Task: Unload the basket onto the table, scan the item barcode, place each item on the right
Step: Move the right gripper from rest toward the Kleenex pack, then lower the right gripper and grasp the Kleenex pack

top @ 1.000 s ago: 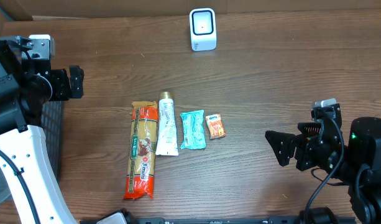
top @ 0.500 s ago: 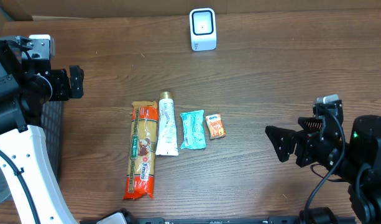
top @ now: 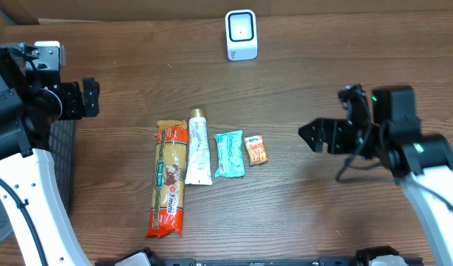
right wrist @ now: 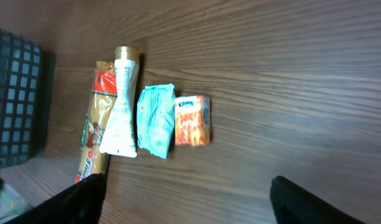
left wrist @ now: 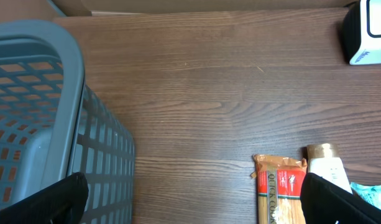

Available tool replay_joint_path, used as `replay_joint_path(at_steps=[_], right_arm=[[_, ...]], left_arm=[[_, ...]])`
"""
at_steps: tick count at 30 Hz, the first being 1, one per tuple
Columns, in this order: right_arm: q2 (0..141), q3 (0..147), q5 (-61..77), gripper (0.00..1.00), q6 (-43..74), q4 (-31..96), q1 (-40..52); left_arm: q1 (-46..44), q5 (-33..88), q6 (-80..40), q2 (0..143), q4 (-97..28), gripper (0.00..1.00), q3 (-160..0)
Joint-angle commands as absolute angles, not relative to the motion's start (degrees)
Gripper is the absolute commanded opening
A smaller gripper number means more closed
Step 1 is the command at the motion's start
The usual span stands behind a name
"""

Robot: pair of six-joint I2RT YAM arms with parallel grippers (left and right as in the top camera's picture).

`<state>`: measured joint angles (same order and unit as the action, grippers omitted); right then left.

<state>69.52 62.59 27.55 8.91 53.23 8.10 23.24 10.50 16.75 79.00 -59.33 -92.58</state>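
Note:
Four items lie in a row mid-table: a long pasta packet (top: 168, 177), a white tube (top: 198, 148), a teal packet (top: 229, 154) and a small orange packet (top: 256, 149). No barcode shows on any of them. The white scanner (top: 241, 34) stands at the far edge. My right gripper (top: 313, 136) hovers right of the orange packet, open and empty. In the right wrist view the orange packet (right wrist: 192, 120) and teal packet (right wrist: 155, 119) lie beyond the gripper (right wrist: 190, 202). My left gripper (top: 92, 98) hangs open at the far left, holding nothing.
A grey mesh basket (left wrist: 47, 124) fills the left of the left wrist view, beside the left gripper (left wrist: 193, 205). Bare wood lies between the basket and the pasta packet (left wrist: 280, 186). The scanner (left wrist: 367, 31) sits at that view's top right.
My right arm has swung up and left from the front right corner toward the row of items, its jaws narrowing a little. The left arm and the items have not moved.

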Motion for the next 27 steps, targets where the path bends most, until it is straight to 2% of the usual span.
replay_joint_path(at_steps=[1, 9, 13, 20, 27], right_arm=[[75.8, 63.8, 32.3, 0.84, 10.3, 50.1, 9.6], [89.1, 63.8, 32.1, 0.82, 16.7, 38.4, 16.1], [94.4, 63.8, 32.0, 0.78, 18.0, 33.4, 18.2], [100.9, 63.8, 28.3, 0.67, 17.8, 32.5, 18.8], [105.2, 63.7, 28.0, 0.64, 17.9, 32.3, 21.9]], left_arm=[[23.2, 11.0, 17.8, 79.0, -59.4, 1.00, -93.4], [23.2, 11.0, 17.8, 79.0, -59.4, 1.00, -93.4], [23.2, 11.0, 17.8, 79.0, -59.4, 1.00, -93.4], [23.2, 11.0, 17.8, 79.0, -59.4, 1.00, -93.4], [23.2, 11.0, 17.8, 79.0, -59.4, 1.00, -93.4]])
